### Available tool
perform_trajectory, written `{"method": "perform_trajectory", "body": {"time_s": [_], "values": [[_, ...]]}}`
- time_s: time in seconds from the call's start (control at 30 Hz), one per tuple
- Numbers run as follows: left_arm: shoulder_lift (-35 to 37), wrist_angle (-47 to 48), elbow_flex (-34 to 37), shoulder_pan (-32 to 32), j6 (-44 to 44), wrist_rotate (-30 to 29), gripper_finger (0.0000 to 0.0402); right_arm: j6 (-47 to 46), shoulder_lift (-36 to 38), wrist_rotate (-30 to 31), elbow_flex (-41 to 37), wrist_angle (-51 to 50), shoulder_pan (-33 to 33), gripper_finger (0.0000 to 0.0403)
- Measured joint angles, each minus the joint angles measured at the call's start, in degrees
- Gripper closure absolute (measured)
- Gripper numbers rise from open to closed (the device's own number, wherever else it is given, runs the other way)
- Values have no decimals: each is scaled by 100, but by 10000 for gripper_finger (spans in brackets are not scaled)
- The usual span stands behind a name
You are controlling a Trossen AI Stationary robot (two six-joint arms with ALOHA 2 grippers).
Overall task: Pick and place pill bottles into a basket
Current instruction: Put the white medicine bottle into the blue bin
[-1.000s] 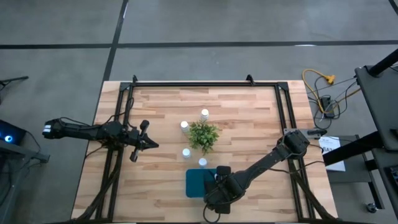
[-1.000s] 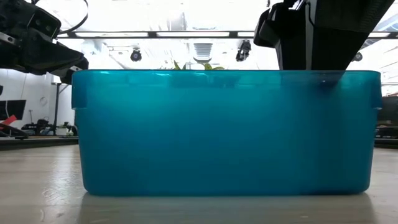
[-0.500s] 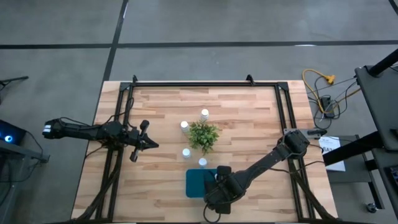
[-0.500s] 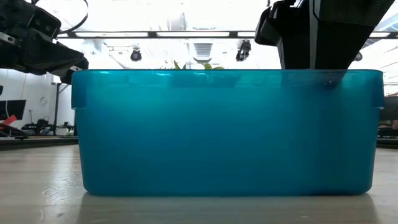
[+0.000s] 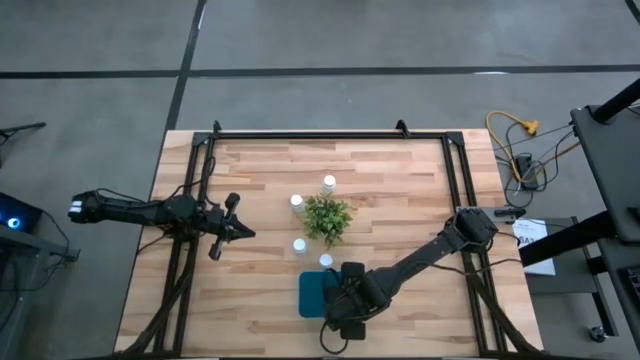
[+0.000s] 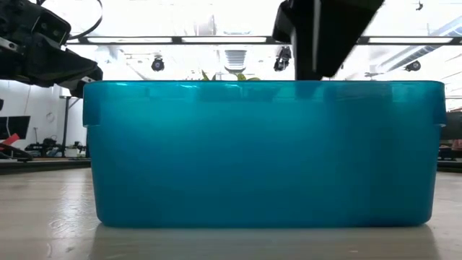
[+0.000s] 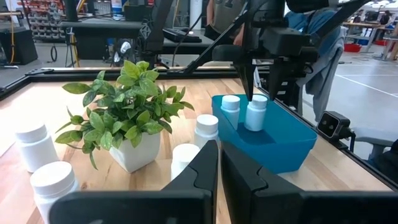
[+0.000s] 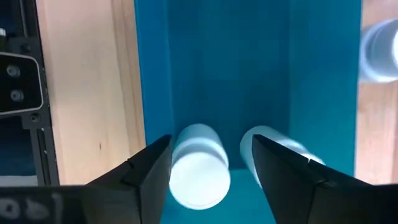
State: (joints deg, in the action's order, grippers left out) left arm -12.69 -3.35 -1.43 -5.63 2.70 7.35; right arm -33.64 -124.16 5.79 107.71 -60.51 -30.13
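The teal basket [image 5: 316,293] sits near the table's front edge, and two white pill bottles [image 7: 231,109] [image 7: 255,113] stand upright on its floor. My right gripper [image 7: 261,87] hangs open over them, fingers pointing down, one bottle [image 8: 198,168] showing below the gap. It touches neither bottle. Several more pill bottles [image 5: 329,183] [image 5: 296,201] [image 5: 299,245] stand on the table around a small potted plant [image 5: 327,217]. My left gripper [image 5: 238,231] waits shut at the table's left.
The plant [image 7: 127,109] stands just behind the basket, with a bottle [image 5: 326,260] between the two. A black frame [image 5: 330,134] runs along the table's far edge and down both sides. The basket's front wall [image 6: 260,152] fills the low view.
My right gripper has risen a little and drifted toward the table's left over the basket, its fingers staying open. The bottles and the basket stand as before.
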Motion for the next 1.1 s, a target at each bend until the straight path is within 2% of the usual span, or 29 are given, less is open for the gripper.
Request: {"method": "perform_trajectory", "body": {"time_s": [0.33, 0.67, 0.93, 1.1], "values": [[7, -2, 2, 0, -2, -2, 401, 619, 2, 83, 375, -386, 331, 193], [11, -2, 2, 0, -2, -2, 401, 993, 201, 881, 642, -1129, 613, 201], [9, 4, 2, 0, 0, 7, 401, 863, 802, 1457, 369, -1138, 572, 231], [11, 14, 2, 0, -2, 17, 401, 500, 1268, 1902, -355, -1040, 488, 241]]}}
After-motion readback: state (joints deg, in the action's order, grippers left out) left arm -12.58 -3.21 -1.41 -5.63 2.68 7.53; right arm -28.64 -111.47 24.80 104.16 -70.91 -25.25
